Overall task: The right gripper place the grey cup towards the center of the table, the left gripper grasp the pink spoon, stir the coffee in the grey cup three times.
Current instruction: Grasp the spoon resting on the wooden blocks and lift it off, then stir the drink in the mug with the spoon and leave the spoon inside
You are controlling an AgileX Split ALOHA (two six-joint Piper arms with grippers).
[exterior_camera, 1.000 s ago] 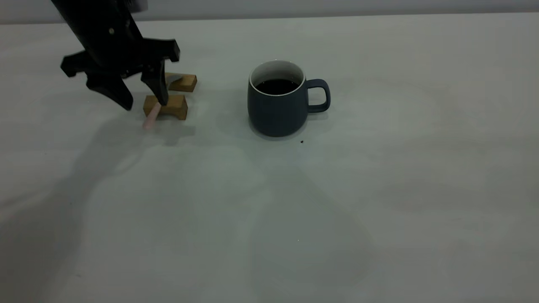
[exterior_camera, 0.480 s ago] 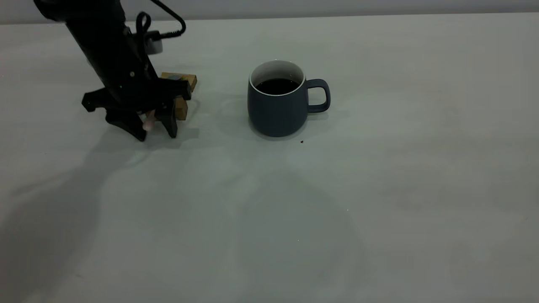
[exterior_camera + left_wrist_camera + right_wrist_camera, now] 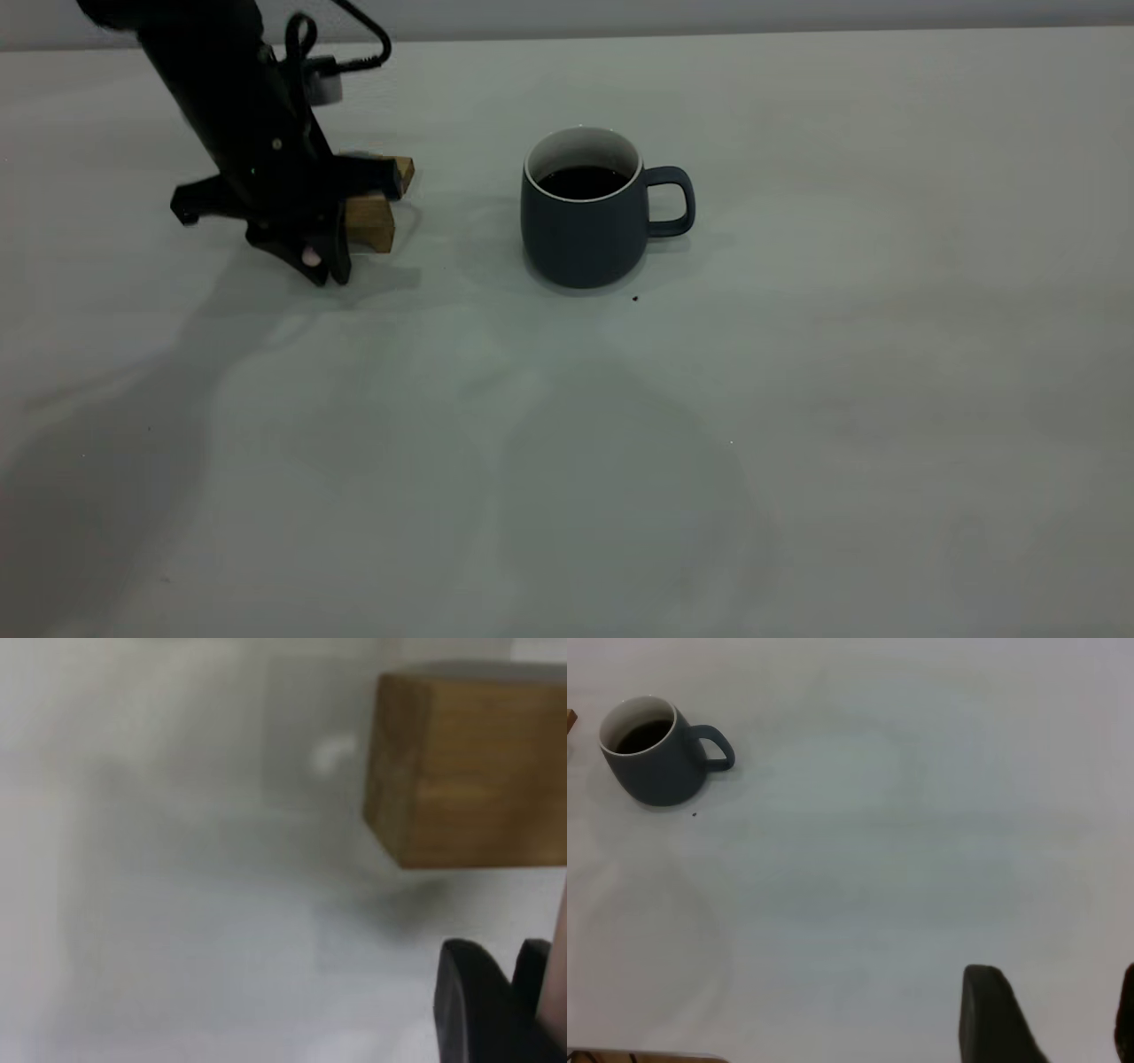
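Clamping the pink spoon (image 3: 311, 257), the left gripper (image 3: 321, 264) stands closed beside two wooden blocks (image 3: 370, 222); only the pale handle tip shows. Grey cup (image 3: 582, 219) holds dark coffee (image 3: 583, 182) mid-table (image 3: 797, 399)

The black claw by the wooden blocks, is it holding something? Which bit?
Yes. The left gripper has its fingers shut on the pink spoon, at the pink handle end. The right gripper holds nothing.

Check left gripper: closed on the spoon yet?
Shut. The left gripper has its fingers together around the pink spoon, whose tip shows between them, beside the wooden blocks.
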